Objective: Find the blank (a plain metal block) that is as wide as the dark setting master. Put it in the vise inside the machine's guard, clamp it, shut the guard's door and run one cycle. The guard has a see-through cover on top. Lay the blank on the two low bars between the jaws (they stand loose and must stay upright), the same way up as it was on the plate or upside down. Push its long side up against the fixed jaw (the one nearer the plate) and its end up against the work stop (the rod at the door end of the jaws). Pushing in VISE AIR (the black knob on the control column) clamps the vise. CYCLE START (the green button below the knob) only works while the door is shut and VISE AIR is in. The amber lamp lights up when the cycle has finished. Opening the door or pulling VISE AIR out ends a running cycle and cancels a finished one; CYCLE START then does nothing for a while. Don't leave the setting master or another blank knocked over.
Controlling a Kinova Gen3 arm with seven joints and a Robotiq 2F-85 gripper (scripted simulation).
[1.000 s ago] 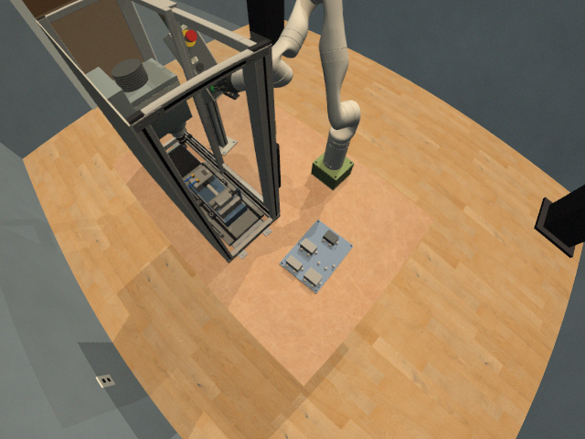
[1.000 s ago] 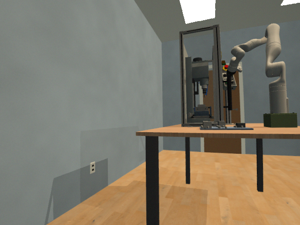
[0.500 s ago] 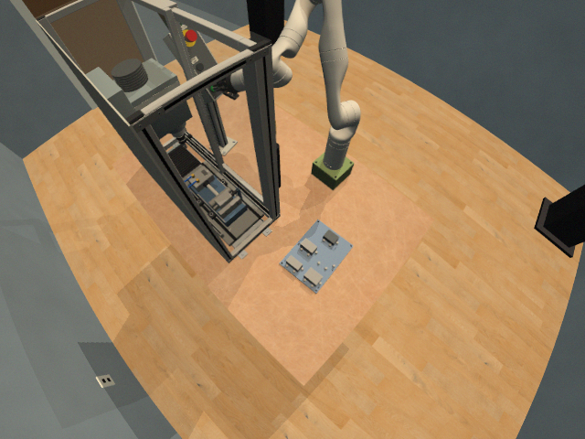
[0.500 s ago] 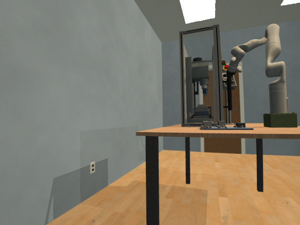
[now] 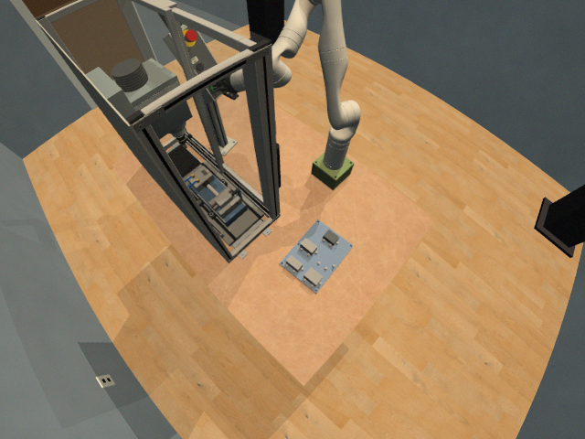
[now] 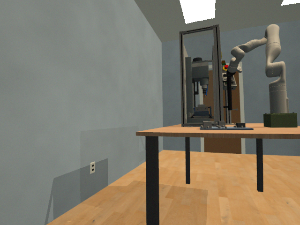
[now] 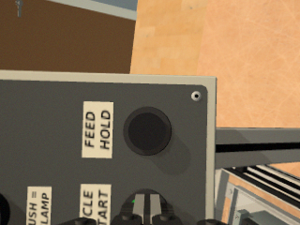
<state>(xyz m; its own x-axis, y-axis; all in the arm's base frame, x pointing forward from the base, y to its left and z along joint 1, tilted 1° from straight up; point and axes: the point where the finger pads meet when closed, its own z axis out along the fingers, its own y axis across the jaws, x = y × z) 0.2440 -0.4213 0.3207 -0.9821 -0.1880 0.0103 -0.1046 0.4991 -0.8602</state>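
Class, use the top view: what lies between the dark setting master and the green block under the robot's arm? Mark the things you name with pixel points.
In the top view, only bare tabletop shows between the dark setting master (image 5: 330,237) and the green block (image 5: 333,179).
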